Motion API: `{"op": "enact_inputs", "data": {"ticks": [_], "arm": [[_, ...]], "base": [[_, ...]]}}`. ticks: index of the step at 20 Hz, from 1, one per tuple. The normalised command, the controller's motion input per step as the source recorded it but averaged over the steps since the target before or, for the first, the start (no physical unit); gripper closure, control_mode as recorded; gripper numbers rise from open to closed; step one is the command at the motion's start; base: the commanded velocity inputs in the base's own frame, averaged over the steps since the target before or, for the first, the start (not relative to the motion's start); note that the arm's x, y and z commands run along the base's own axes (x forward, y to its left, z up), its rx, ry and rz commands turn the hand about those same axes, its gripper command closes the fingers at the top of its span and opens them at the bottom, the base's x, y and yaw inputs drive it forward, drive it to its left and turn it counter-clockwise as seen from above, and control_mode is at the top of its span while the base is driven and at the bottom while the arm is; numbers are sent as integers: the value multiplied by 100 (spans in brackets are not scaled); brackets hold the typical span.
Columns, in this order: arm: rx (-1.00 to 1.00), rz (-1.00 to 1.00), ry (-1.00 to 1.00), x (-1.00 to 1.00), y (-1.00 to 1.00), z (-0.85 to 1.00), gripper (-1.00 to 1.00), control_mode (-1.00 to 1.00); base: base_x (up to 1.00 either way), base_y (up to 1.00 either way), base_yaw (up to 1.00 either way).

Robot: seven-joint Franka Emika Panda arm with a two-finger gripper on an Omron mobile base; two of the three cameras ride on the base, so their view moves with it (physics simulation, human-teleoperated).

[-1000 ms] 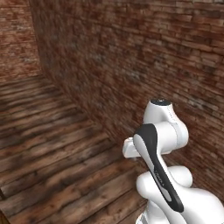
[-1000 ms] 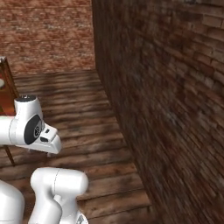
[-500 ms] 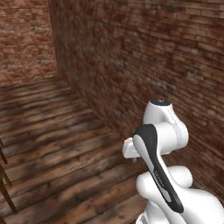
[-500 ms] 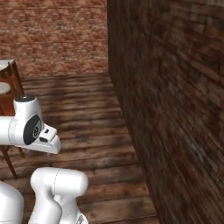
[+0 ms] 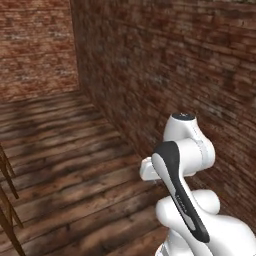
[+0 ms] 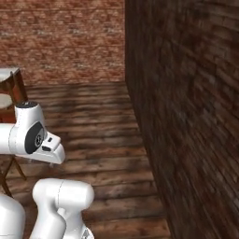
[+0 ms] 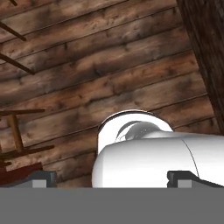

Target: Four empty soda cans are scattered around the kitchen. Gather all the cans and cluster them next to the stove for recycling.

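The gripper (image 7: 112, 180) points down at the plank floor (image 7: 109, 74), its two dark tips standing wide apart at the lower corners of the hand view with nothing between them. The folded arm (image 5: 182, 165) rides beside a dark brick wall (image 5: 175, 65) that runs along its right — ahead lie bare floorboards, a far brick wall (image 6: 65, 42), and wooden furniture legs (image 5: 7, 200) off to the left. Neither a soda can nor the stove can be placed from here, so which way either lies from the gripper cannot be told — my guess is the base must drive on and search before any reach is planned.
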Motion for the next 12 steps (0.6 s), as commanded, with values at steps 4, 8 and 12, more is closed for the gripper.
{"op": "enact_inputs", "data": {"ticks": [4, 8, 12], "arm": [[0, 0, 0, 0, 0, 0, -100, 100], [0, 0, 0, 0, 0, 0, -100, 100], [0, 0, 0, 0, 0, 0, -100, 100]], "base": [[92, 1, 14], [71, -3, 10], [93, -2, 13]]}}
